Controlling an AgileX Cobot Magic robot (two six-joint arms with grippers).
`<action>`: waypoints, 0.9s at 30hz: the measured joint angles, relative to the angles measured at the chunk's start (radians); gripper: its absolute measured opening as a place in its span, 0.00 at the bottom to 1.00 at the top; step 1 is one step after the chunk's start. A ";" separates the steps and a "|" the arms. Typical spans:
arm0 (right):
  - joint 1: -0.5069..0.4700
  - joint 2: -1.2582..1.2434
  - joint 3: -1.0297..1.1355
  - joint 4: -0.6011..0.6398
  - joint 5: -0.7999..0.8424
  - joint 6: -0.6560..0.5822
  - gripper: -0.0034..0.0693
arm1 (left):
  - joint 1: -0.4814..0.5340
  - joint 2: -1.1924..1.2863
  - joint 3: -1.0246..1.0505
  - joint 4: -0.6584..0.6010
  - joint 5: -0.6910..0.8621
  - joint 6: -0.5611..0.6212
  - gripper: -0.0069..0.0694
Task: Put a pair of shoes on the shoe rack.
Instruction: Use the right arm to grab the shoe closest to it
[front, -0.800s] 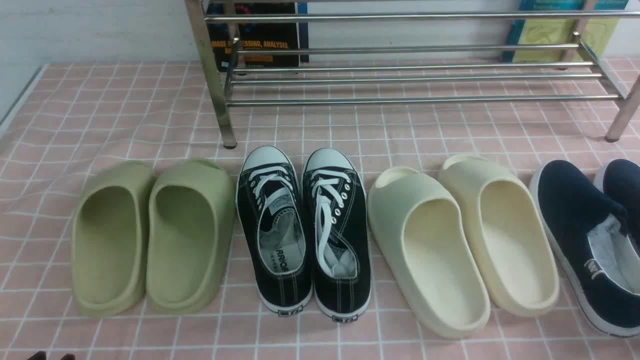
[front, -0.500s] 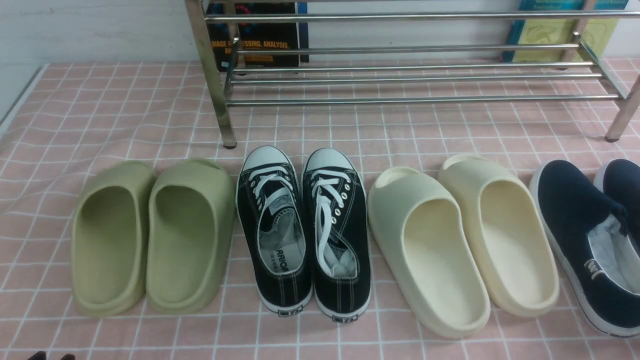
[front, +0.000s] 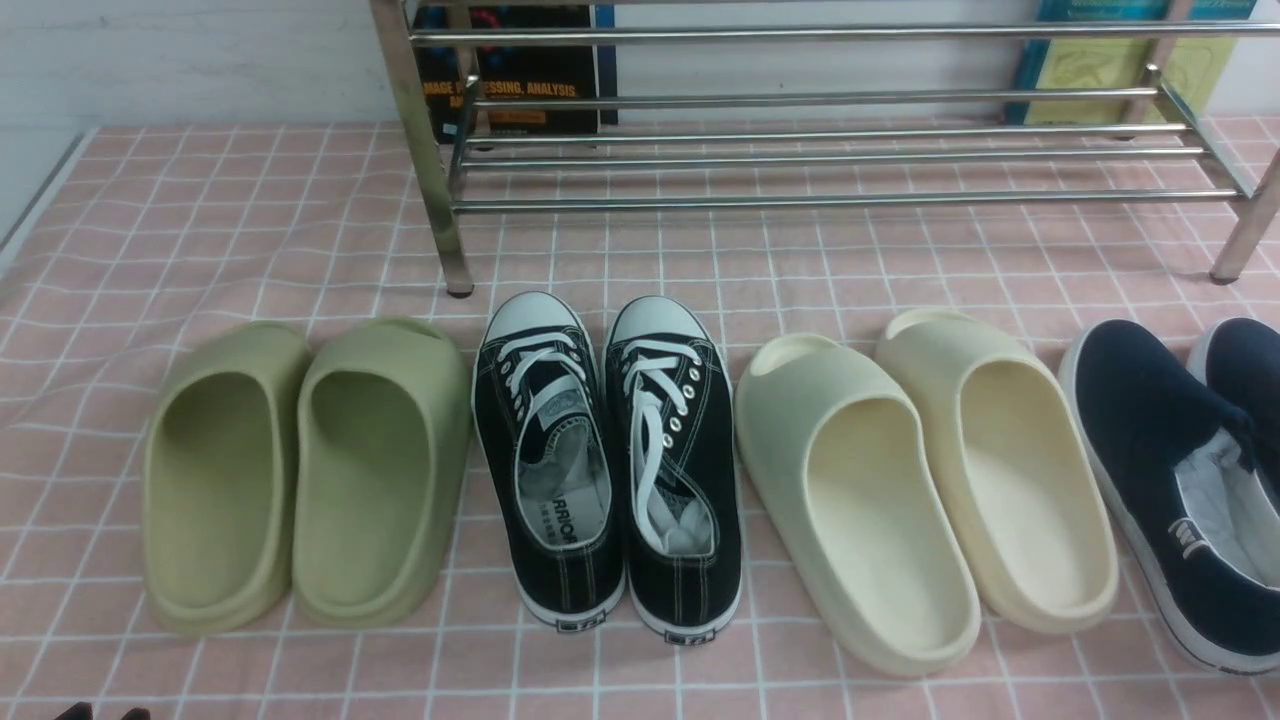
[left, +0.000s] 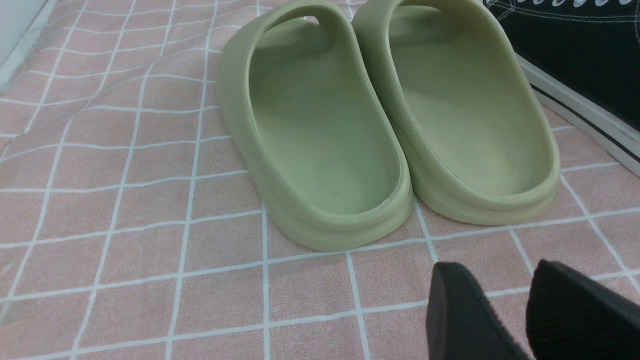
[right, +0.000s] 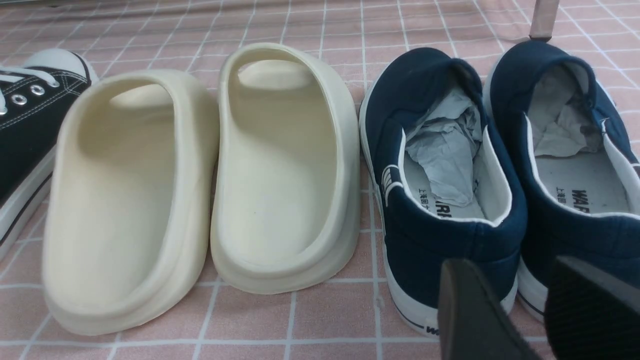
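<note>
- Navy canvas shoes (front: 1140, 420) sit side by side on the table (front: 200, 200) at the robot's far right. Their toes point toward the shoe rack (front: 800, 200), and crumpled paper is stuffed inside both.
- No shoe rests on the rack's chrome bars that show; a strip of table lies between its front legs and the navy toes.
- The step in hand looks like the very start, the approach to a first grasp, since both shoes lie flat and untouched.
- The right gripper (right: 510, 280) hangs low just behind the navy heels, its jaws part open and holding nothing. One finger overlaps the inner shoe's heel in the wrist view, but I cannot tell whether it touches.
- The next move probably calls for easing forward so the jaws straddle a heel wall, one finger inside and one outside. They would then close, lift and carry the shoe over the front bar. The paper may crowd the inner finger.
- The left gripper (left: 497, 280) has its jaws apart and empty too. It hovers behind the green slippers (front: 300, 470), well apart from the navy pair.
- Cream slippers (front: 930, 480) lie just beside the navy shoes, with black lace-up sneakers (front: 610, 460) next along.
</note>
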 joint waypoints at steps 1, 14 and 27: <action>0.000 0.000 0.000 0.000 0.000 0.000 0.38 | 0.000 0.000 0.000 0.000 0.000 0.000 0.40; 0.000 0.000 0.000 -0.008 0.000 0.000 0.38 | 0.000 0.000 0.000 0.000 0.000 0.000 0.40; 0.000 0.000 0.004 -0.034 -0.345 -0.001 0.38 | 0.000 0.000 0.000 0.000 0.000 0.000 0.40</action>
